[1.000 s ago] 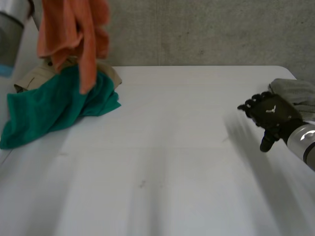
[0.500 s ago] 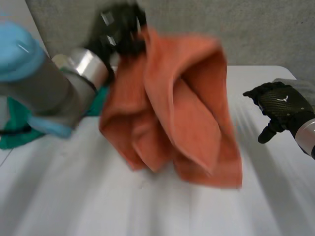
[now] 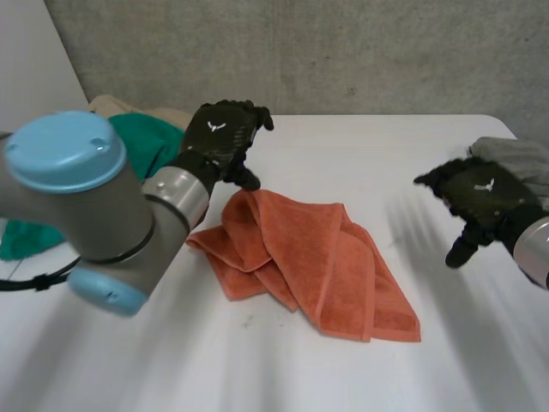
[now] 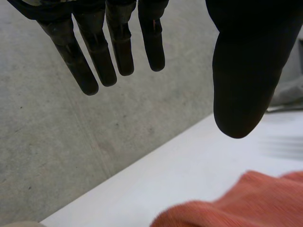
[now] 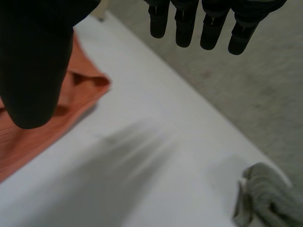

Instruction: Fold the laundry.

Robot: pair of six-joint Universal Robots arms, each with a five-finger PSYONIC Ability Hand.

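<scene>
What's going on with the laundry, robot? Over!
Left hand open, by the far edge of the orange towel. Right hand open, off to one side. Towel rumpled on table, not yet folded. Green cloth, grey cloth lie apart, not blocking.

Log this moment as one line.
left hand open, by rumpled orange terry towel | right hand open, empty | towel bunched on white table | fold not started

The worktop (image 3: 343,154) is seen from above, behind the arms (image 3: 86,197), in the head view. Wrist views are taken close, towards the concrete wall (image 4: 57,142); the orange towel (image 3: 317,257) is shared by all.
</scene>
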